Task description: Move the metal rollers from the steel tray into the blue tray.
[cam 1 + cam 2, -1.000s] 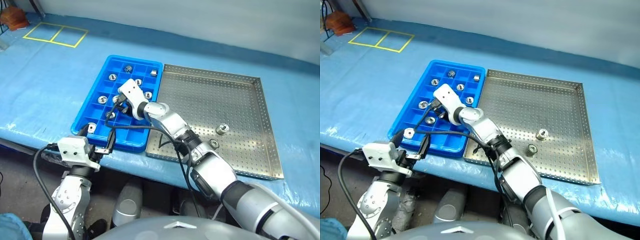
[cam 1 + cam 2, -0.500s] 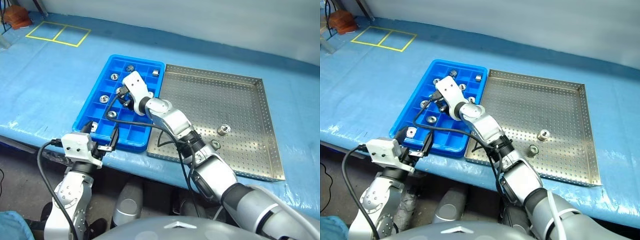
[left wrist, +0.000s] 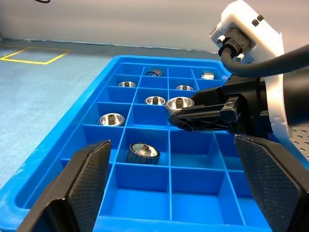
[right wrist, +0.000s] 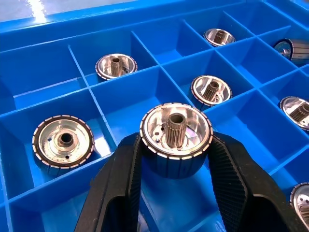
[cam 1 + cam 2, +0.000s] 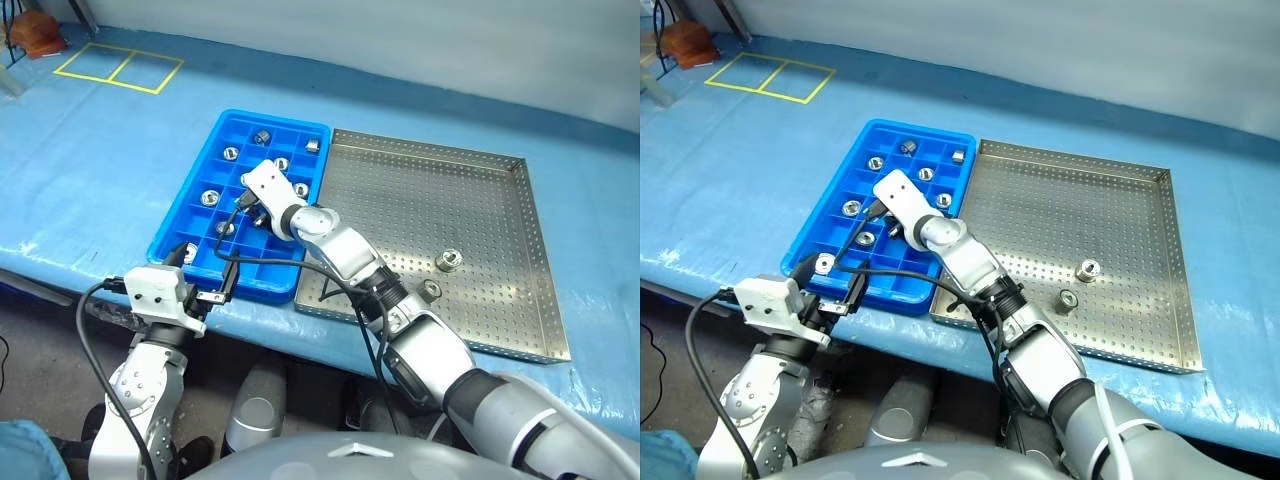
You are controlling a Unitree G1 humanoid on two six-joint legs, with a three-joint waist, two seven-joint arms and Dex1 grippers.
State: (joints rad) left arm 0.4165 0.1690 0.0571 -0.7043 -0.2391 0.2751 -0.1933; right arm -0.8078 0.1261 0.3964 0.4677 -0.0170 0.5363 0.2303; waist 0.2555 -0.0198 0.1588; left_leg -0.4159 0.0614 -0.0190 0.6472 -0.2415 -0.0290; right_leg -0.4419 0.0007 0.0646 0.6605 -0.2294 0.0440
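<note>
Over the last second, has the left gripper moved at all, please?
No. The left gripper hangs open at the near edge of the blue tray, in the same place against that edge as a second ago.

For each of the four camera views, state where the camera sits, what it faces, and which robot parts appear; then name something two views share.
Head stereo pair: looks down on blue tray, steel tray, both arms.
Left wrist: level across the compartments; left gripper open.
Right wrist: close above compartments; right gripper clamps a roller.
Shared: both wrist views show that held roller.
</note>
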